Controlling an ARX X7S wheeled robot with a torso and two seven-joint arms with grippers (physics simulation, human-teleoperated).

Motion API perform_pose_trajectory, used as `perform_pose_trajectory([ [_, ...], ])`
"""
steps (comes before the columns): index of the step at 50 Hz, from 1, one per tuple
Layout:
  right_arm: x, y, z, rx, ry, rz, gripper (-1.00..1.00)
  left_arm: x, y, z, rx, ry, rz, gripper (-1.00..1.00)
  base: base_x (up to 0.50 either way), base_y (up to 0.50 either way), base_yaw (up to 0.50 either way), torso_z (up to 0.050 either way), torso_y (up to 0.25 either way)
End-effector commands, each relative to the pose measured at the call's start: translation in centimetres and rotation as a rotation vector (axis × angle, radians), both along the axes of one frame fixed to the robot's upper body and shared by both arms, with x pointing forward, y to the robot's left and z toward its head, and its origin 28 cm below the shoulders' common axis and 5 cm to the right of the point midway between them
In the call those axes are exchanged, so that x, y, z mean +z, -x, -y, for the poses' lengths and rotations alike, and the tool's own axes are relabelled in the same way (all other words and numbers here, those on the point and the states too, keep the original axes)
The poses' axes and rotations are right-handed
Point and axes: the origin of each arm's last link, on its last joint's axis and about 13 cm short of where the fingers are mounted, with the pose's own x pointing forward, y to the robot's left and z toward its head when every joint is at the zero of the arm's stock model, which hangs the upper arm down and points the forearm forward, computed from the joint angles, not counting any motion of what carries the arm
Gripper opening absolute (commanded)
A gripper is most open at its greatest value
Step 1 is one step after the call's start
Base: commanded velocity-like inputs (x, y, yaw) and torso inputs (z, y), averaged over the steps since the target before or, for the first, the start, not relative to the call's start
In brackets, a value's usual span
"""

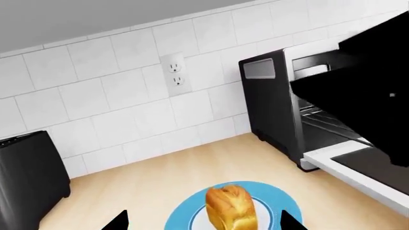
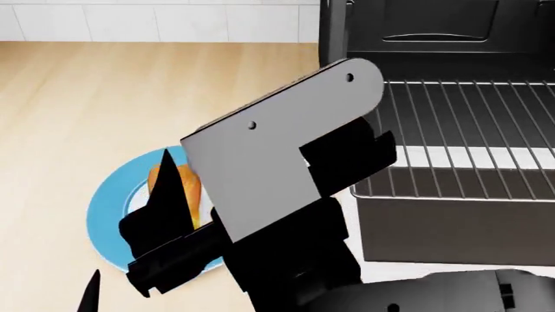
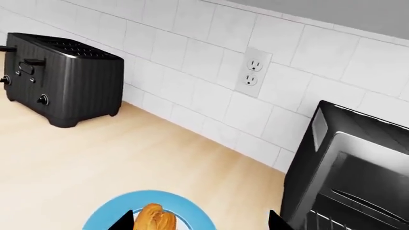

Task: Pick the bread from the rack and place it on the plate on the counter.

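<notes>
The bread (image 1: 231,206) lies on the plate (image 1: 275,195), which sits on the beige counter (image 2: 130,91). My left gripper (image 1: 204,223) is open, with its two black tips wide apart on either side of the loaf and clear of it. My right gripper (image 3: 201,223) is open too, with one tip close beside the bread (image 3: 156,218) over the plate (image 3: 191,206). In the head view an arm covers part of the plate (image 2: 108,208) and the bread (image 2: 189,192). The wire rack (image 2: 468,130) is bare, drawn out of the oven.
A black toaster oven (image 2: 433,39) stands at the right with its door (image 2: 451,227) folded down in front. A black toaster (image 3: 61,79) stands at the far left by the white tiled wall, which has an outlet (image 1: 176,74). A black arm link (image 1: 364,91) hangs near the oven.
</notes>
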Motion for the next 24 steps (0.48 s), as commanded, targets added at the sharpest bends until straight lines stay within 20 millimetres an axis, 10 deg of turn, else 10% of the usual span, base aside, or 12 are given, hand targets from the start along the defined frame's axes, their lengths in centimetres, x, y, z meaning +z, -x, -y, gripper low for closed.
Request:
perform_pose_trajectory([
  [1,1.5,2.5,1.5,-0.069,-0.023,0.068,1.00,0.3,-0.4,0.5,-0.039,0.032,0.021,1.00,0.00,0.00,0.00,0.000,0.000],
  [24,0.0,6.7,3.7,-0.170,-0.056,0.029,1.00,0.3,-0.6,0.8,-0.052,0.027,0.018,1.00,0.00,0.00,0.00,0.000,0.000],
])
